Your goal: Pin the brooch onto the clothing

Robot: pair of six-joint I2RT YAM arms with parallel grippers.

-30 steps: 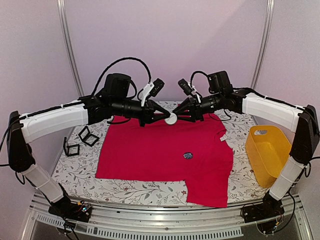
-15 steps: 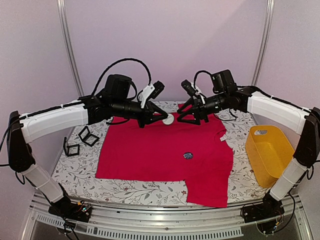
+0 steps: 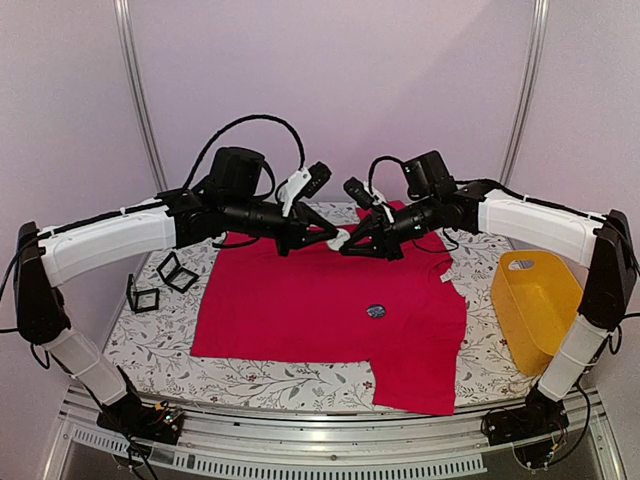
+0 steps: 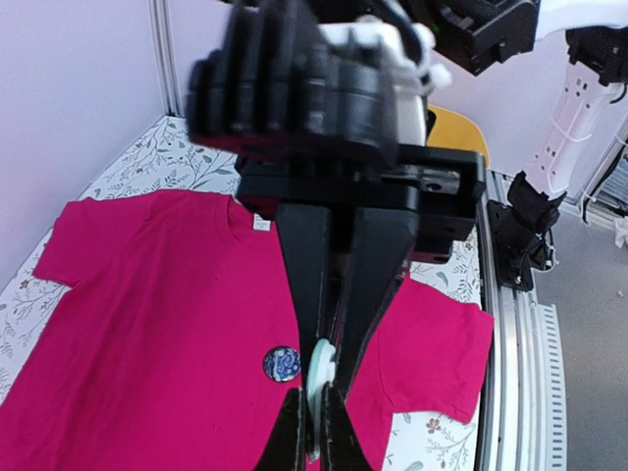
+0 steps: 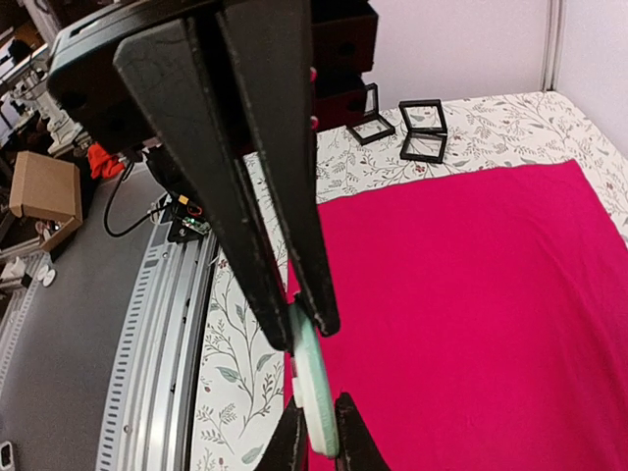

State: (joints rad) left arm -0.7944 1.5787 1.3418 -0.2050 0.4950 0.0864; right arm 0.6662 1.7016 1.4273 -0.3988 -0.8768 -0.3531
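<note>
Above the far half of the red T-shirt (image 3: 300, 300), both arms stretch inward, roughly level, and meet tip to tip. The left gripper (image 3: 334, 238) and right gripper (image 3: 349, 244) each pinch the same pale round disc (image 3: 342, 238), held edge-on in the air. The overhead and left wrist views, not the right, show a dark blue badge (image 4: 282, 364) lying on the shirt below the grippers. A yellow bin (image 3: 540, 300) sits well right of the right gripper, and black frames (image 3: 178, 272) well left of the left one.
</note>
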